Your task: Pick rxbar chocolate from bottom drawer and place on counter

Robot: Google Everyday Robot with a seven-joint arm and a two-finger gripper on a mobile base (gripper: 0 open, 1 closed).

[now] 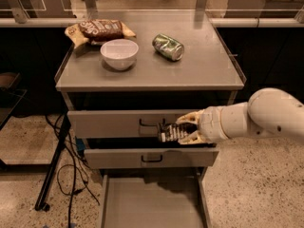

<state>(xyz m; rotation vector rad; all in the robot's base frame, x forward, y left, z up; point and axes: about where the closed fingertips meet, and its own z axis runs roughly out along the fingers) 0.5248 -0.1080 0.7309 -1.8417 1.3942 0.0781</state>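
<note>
My gripper (184, 129) is shut on the rxbar chocolate (172, 132), a small black wrapper with white lettering. It holds the bar in the air in front of the top drawer, above the open bottom drawer (152, 198) and below the counter (199, 72). The bottom drawer's grey floor shows nothing on it. My white arm (256, 118) comes in from the right.
On the counter lie a brown snack bag (99, 30), a white bowl (119, 53) and a green can (168, 47) on its side. Two upper drawers (114, 123) with loop handles are closed. A stand and cables (57, 165) are at the left on the floor.
</note>
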